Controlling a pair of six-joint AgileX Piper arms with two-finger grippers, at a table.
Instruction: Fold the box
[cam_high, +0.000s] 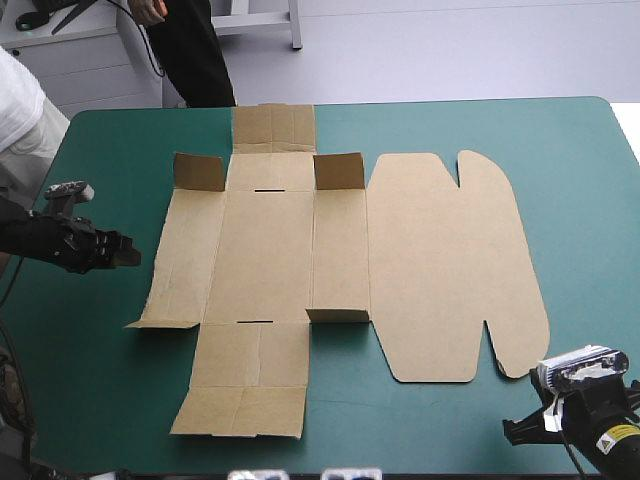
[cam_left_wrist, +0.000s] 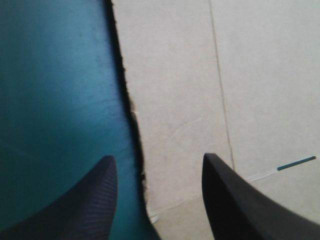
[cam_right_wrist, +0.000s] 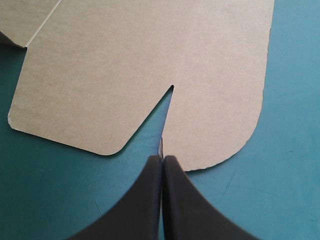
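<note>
The brown box (cam_high: 262, 250) lies as a flat cut sheet in the middle of the table, its rounded lid (cam_high: 450, 270) spread to the right. Two small flaps (cam_high: 199, 172) (cam_high: 339, 171) stand up at the far side, and one (cam_high: 337, 315) at the near side. My left gripper (cam_high: 128, 250) hovers just left of the box's left edge. In the left wrist view it is open (cam_left_wrist: 159, 160), with that edge of the box (cam_left_wrist: 200, 75) running between its fingers. My right gripper (cam_high: 512, 430) sits near the lid's near right corner. It is shut (cam_right_wrist: 163, 159), its tip at the notch in the lid (cam_right_wrist: 125, 65).
Bare teal-green cover (cam_high: 580, 200) surrounds the sheet, widest on the right and left. The box's near flap (cam_high: 240, 410) reaches close to the table's front edge. A person's white sleeve (cam_high: 20, 115) is at the far left corner.
</note>
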